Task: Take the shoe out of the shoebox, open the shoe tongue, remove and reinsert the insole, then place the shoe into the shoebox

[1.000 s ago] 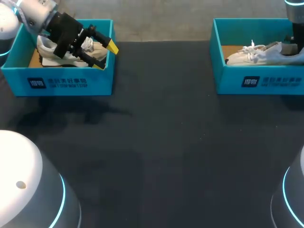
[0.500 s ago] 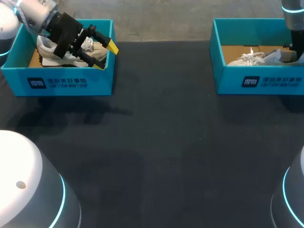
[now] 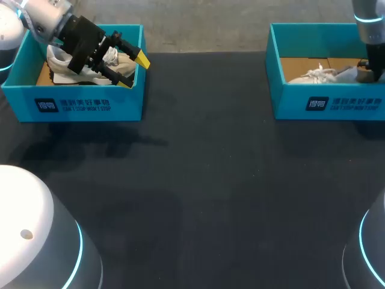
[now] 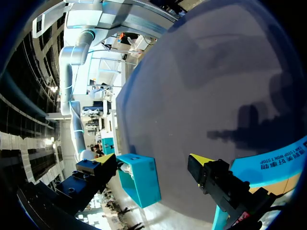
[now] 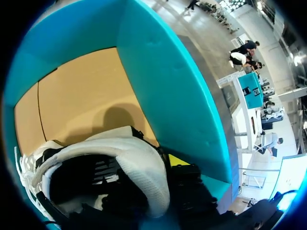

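A white shoe (image 3: 319, 74) sits upright in the teal right shoebox (image 3: 328, 103), laces toward the middle of the table. My right arm (image 3: 372, 45) comes down into that box at the shoe's heel end. In the right wrist view the shoe's padded heel collar (image 5: 139, 167) sits right at my right gripper (image 5: 148, 179), over the box's tan floor (image 5: 81, 103). My left gripper (image 3: 133, 71) hangs open and empty over the near right corner of the left shoebox (image 3: 78, 105), which holds another white shoe (image 3: 75, 71). From the left wrist, the gripper (image 4: 153, 160) points across the dark table.
The two teal boxes stand at the far left and far right of the dark table (image 3: 204, 180). The round bases of my arms (image 3: 36, 235) fill the near corners. In the left wrist view the left box's rim (image 4: 283, 163) lies under the gripper.
The right arm has lowered the shoe, which was a little higher in the right box a second ago and now lies low inside it. The left arm has not moved.
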Robot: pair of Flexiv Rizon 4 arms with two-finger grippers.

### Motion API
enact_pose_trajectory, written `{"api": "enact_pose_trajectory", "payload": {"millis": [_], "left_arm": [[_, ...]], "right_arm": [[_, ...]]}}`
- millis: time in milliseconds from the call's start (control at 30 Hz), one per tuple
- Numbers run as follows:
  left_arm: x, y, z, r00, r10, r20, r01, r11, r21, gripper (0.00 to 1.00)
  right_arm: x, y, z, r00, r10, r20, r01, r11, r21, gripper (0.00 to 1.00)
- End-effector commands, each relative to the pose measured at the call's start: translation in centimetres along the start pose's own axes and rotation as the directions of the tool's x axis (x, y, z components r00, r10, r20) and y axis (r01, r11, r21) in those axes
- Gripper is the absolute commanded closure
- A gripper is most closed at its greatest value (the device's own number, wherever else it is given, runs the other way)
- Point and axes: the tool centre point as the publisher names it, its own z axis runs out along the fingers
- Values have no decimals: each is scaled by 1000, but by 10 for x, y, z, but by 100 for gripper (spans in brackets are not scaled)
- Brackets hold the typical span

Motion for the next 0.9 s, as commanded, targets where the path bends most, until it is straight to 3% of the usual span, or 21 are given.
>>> {"api": "enact_pose_trajectory", "payload": {"millis": [33, 367, 400, 467, 500, 900], "left_arm": [[0, -1, 0, 1000, 1, -3, -1, 1000, -1, 0], [0, -1, 0, 1000, 1, -3, -1, 1000, -1, 0], [0, -1, 0, 1000, 1, -3, -1, 1000, -1, 0], [0, -1, 0, 1000, 1, -3, -1, 1000, -1, 0], [0, -1, 0, 1000, 1, -3, -1, 1000, -1, 0], [0, -1, 0, 1000, 1, -3, -1, 1000, -1, 0]], "right_arm": [[-1, 2, -6, 1000, 13, 6, -13, 1000, -5, 4], [-12, -3, -33, 999, 32, -25, -32, 999, -34, 2], [-14, -4, -45, 998, 38, -52, -40, 998, -40, 0], [-14, -5, -46, 998, 39, -57, -41, 998, -40, 0], [-15, -7, -59, 996, 43, -81, -46, 998, -44, 0], [-16, -25, -115, 971, -37, -235, 11, 994, -113, 0]]}}
